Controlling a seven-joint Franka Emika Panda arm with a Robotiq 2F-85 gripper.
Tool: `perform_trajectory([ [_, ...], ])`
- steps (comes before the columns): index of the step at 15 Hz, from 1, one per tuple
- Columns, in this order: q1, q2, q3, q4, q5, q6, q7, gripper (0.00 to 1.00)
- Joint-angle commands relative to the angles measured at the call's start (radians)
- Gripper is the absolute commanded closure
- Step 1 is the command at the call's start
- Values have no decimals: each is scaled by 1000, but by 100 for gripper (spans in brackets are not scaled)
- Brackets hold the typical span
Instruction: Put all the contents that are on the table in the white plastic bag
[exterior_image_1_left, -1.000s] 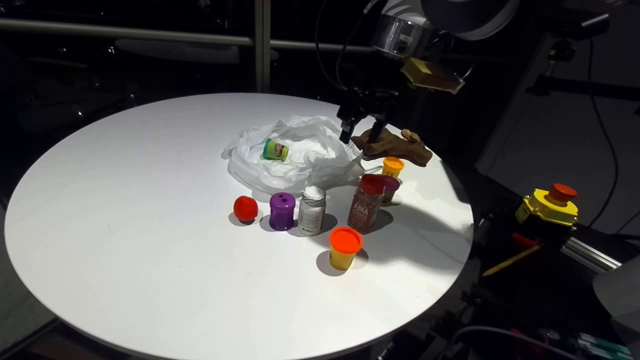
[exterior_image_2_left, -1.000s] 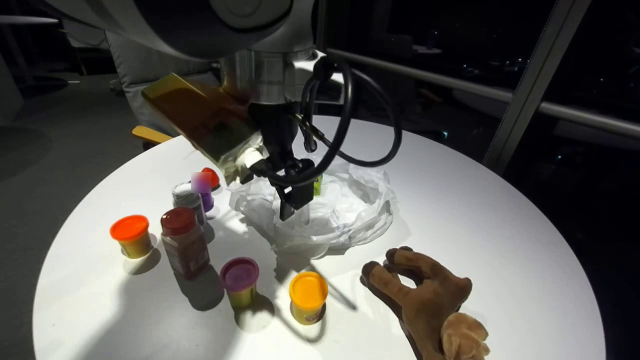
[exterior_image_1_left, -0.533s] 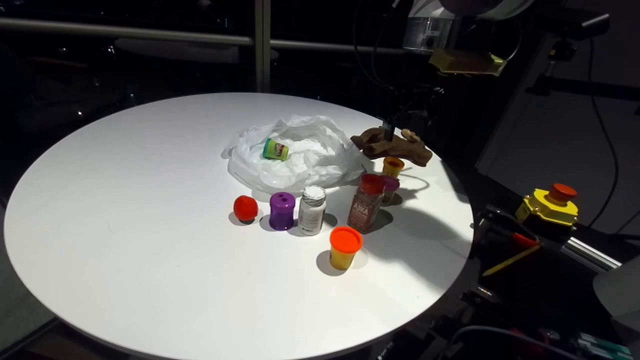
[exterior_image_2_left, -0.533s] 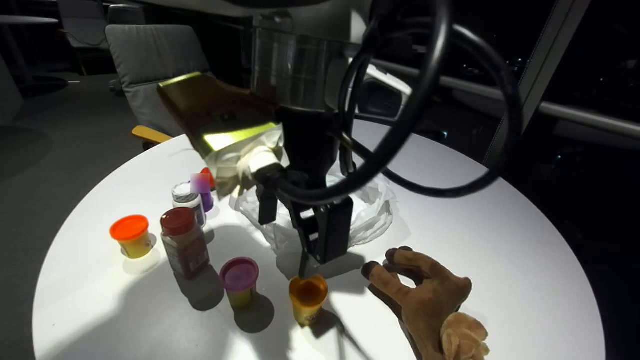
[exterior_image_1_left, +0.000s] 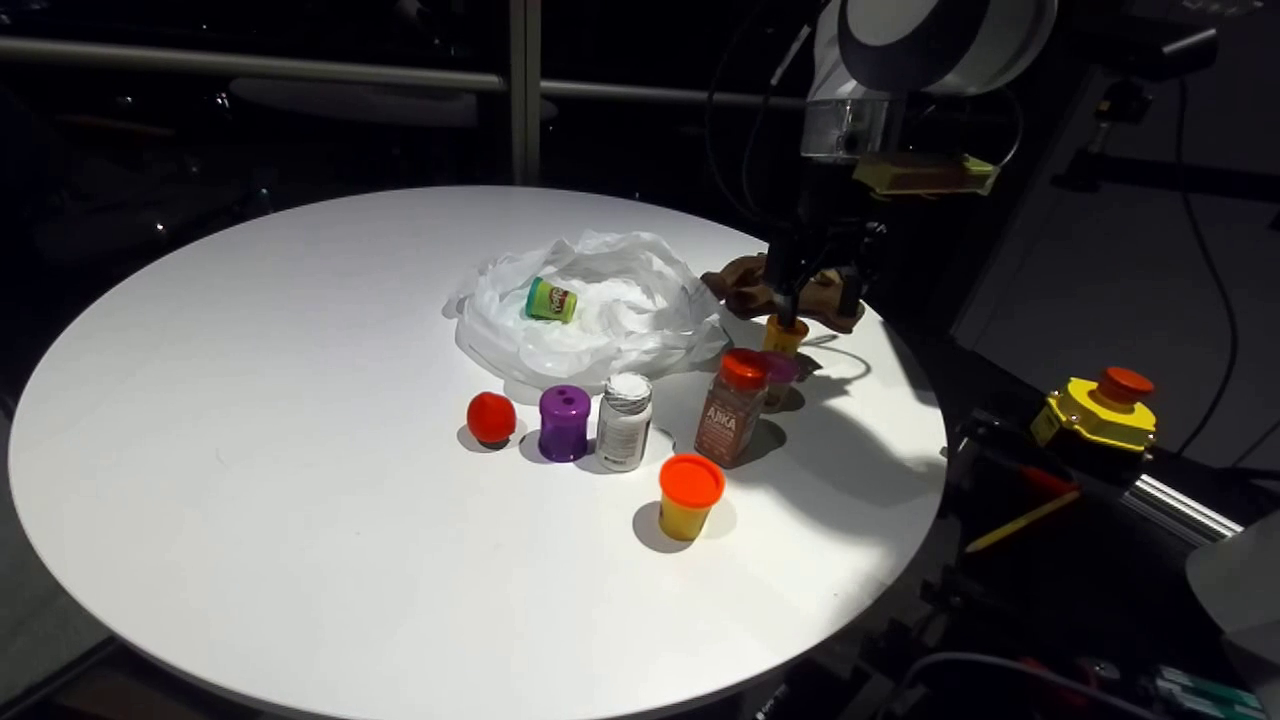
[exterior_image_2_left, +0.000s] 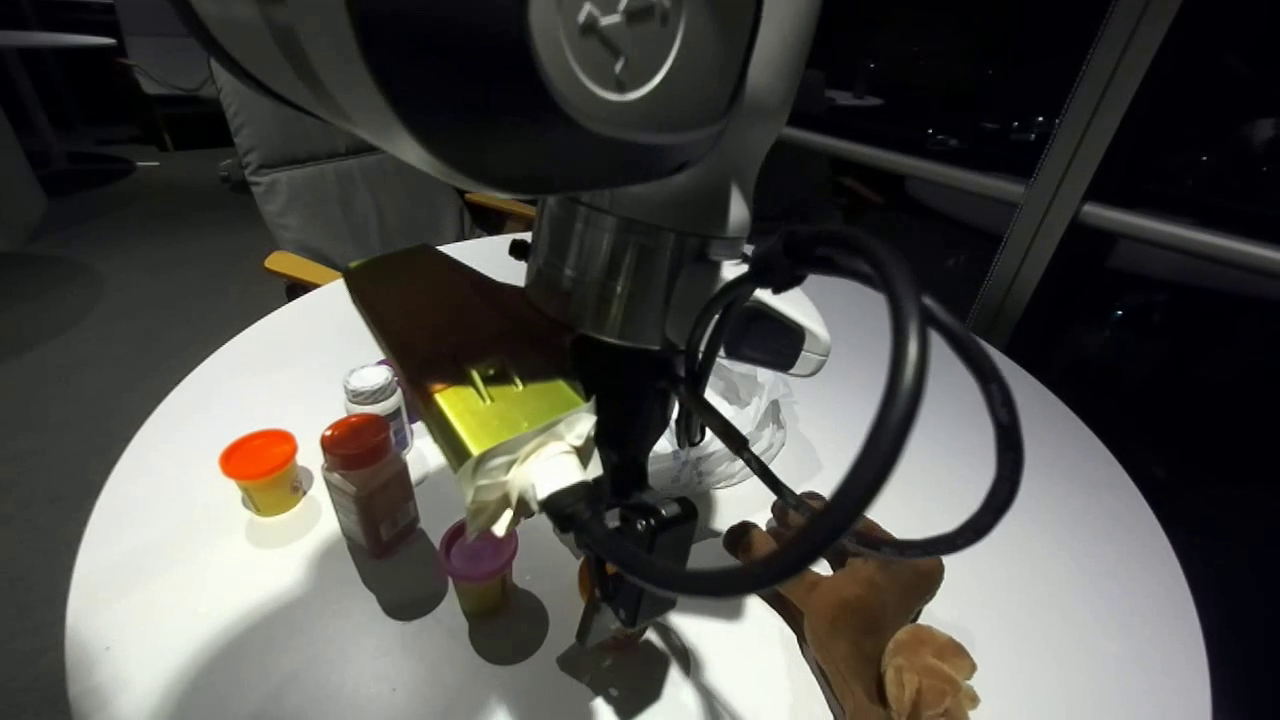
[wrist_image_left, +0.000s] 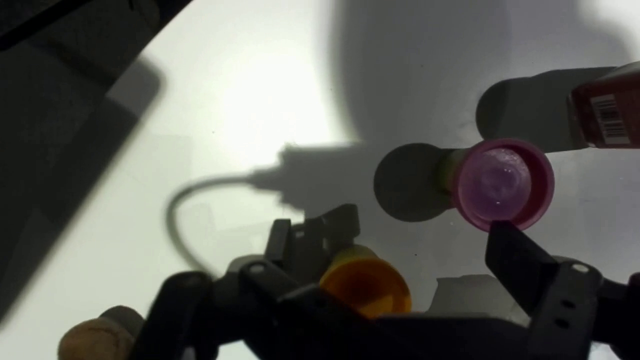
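in an exterior view, we see the white bag (exterior_image_1_left: 640, 350) on the desk (exterior_image_1_left: 300, 520), a green pot (exterior_image_1_left: 552, 300) inside; a red ball (exterior_image_1_left: 491, 417), a purple cup (exterior_image_1_left: 565, 425) and a white bottle (exterior_image_1_left: 623, 435) stand near. in an exterior view, we find a red jar (exterior_image_2_left: 372, 500) and a brown lumpy piece (exterior_image_2_left: 855, 620). in the wrist view, the end effector (wrist_image_left: 389, 237) has its fingers apart, an orange pot (wrist_image_left: 367, 285) showing between.
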Motion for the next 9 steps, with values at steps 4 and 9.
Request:
perform_trajectory([
  [4, 78, 37, -63, 9, 68, 141, -112, 0],
  [9, 79, 85, -82, 19, 67, 189, -120, 0],
])
